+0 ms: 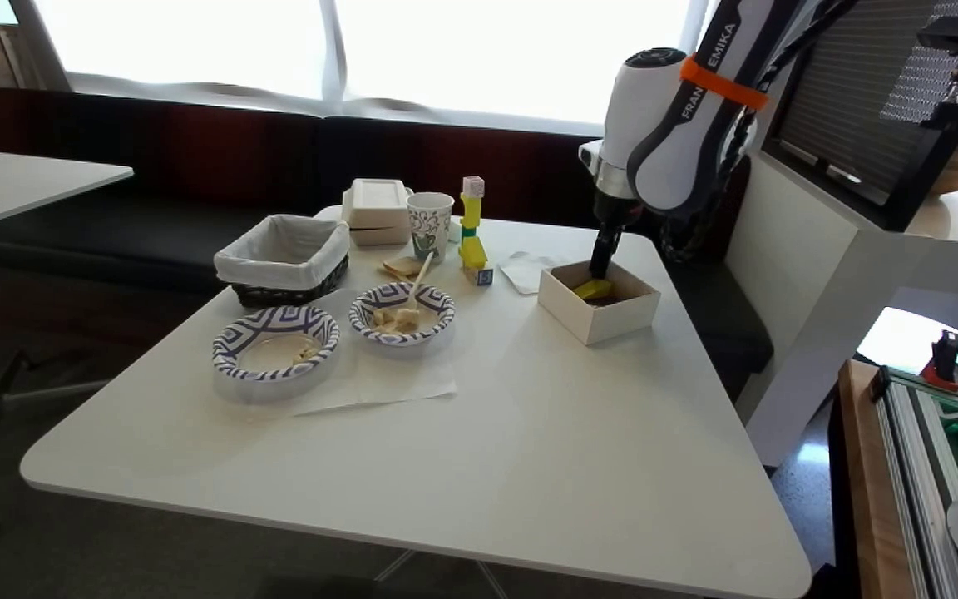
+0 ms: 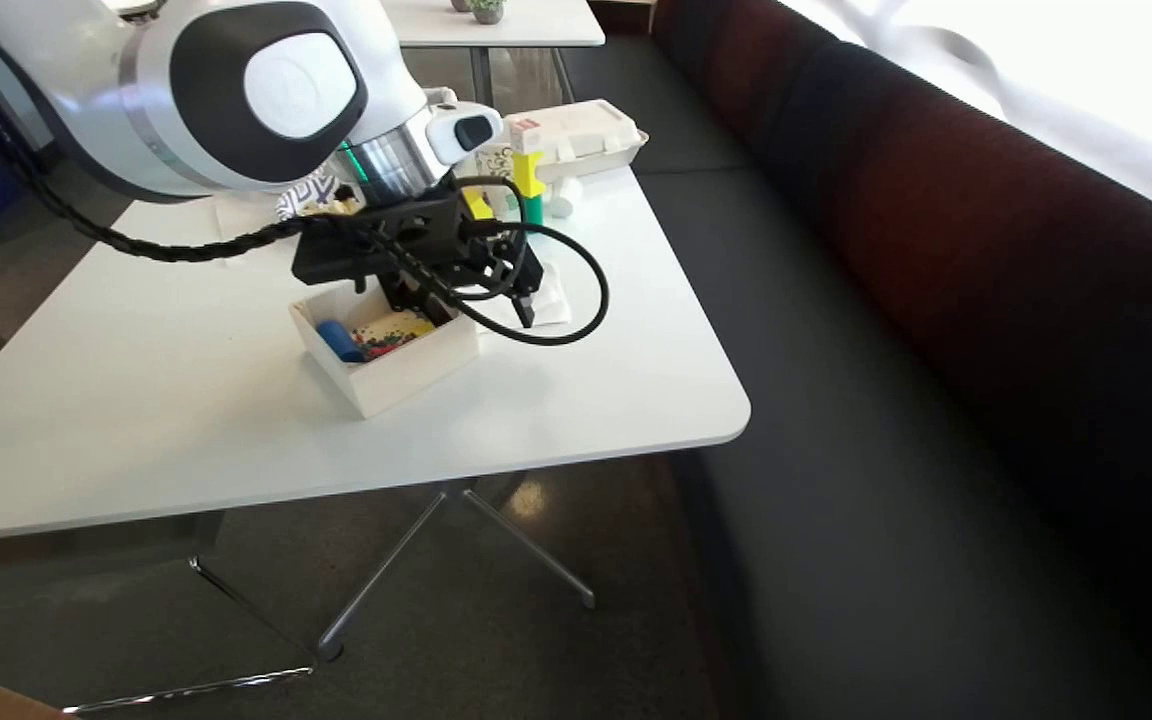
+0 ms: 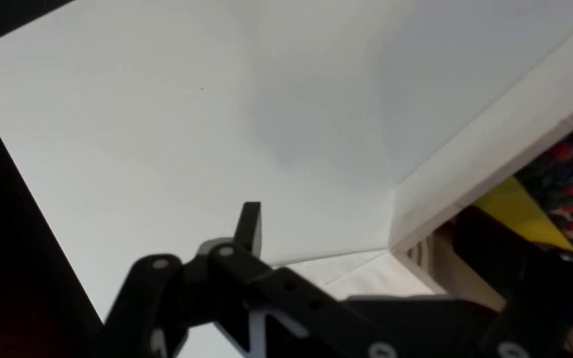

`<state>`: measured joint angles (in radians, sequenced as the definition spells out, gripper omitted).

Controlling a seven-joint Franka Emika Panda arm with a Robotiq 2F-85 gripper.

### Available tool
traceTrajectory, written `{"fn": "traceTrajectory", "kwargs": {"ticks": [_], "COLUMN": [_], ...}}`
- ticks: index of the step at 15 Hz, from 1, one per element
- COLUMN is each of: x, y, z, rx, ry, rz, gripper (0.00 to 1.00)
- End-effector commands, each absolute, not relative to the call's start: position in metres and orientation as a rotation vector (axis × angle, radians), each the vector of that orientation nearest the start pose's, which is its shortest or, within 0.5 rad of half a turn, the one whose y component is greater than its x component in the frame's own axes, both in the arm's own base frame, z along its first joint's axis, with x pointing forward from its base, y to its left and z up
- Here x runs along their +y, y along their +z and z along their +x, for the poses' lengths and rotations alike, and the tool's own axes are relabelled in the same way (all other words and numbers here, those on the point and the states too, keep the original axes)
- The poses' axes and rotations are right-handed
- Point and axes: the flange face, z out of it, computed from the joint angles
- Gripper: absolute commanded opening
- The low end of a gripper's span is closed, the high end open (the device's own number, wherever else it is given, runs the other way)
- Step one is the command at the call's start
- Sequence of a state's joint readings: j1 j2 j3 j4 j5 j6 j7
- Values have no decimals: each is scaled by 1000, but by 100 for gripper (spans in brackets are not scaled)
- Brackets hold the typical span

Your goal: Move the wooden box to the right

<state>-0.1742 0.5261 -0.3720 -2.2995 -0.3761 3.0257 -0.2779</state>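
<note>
Wooden box (image 1: 622, 320): flat on the white table (image 1: 529, 449), mouth up; in an exterior view, near the table's right edge, closer to the far right corner than the near one.
Contents: a yellow piece (image 1: 594, 289) and a blue piece (image 2: 339, 341) inside.
Gripper (image 3: 360, 211): fingers apart, one down inside the box, one outside it over the table, wood between them near a corner of the box.
Contact: wrist view dark round the inner finger; cannot tell whether it touches the wall.
White napkin (image 1: 525, 272): just beside the box, on the side away from that right edge.
Step at the wall: judged as taking hold; the rightward move would come after.
Next at the wall: bring the fingers together on the wood, then draw or lift the box right, kept level so the pieces stay in. If "right" means that edge, only a short shift fits before overhang.
</note>
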Motion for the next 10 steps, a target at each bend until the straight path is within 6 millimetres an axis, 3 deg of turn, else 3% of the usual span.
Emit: {"fn": "traceTrajectory", "kwargs": {"ticks": [1,3,10], "x": [-263,-265,-307], "y": [151,152,167], "z": [468,474,502], "rx": [-290,-225,303], "ry": [-135,-186,-351], "rz": [-3442,-3457,-3523], "gripper": [100,100,100]}}
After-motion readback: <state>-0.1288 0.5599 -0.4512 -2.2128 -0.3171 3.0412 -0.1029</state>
